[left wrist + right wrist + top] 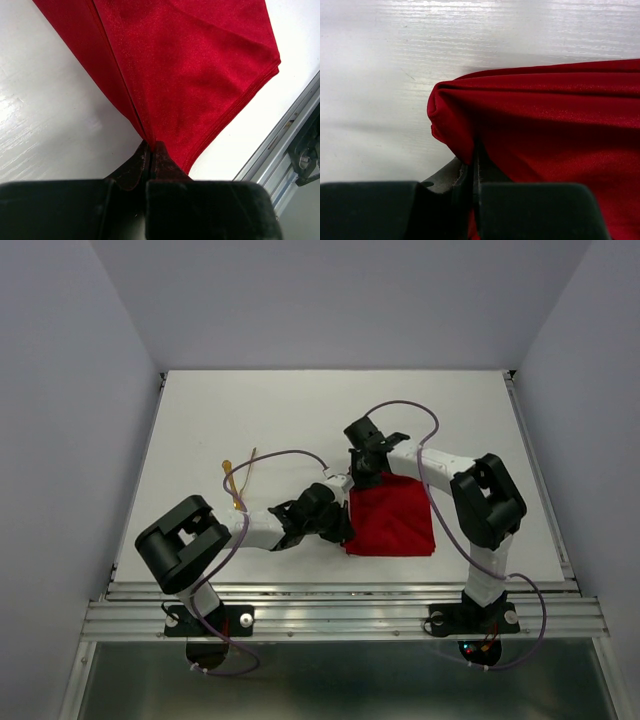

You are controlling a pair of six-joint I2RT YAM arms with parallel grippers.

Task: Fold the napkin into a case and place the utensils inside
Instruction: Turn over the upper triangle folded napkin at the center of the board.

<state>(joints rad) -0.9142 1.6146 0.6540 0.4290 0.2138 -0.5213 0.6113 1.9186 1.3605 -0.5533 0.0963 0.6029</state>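
The red napkin lies folded into a rough square on the table right of centre. My left gripper is shut on its near left corner; the left wrist view shows the cloth pinched between the jaws. My right gripper is shut on the far left corner; the right wrist view shows the cloth gathered between its jaws. The gold utensil and the thin copper-pink one lie in a V on the table at the left, apart from both grippers.
The white table ends at a metal rail along its near edge, which also shows in the left wrist view. Grey walls stand on three sides. Purple cables loop over both arms.
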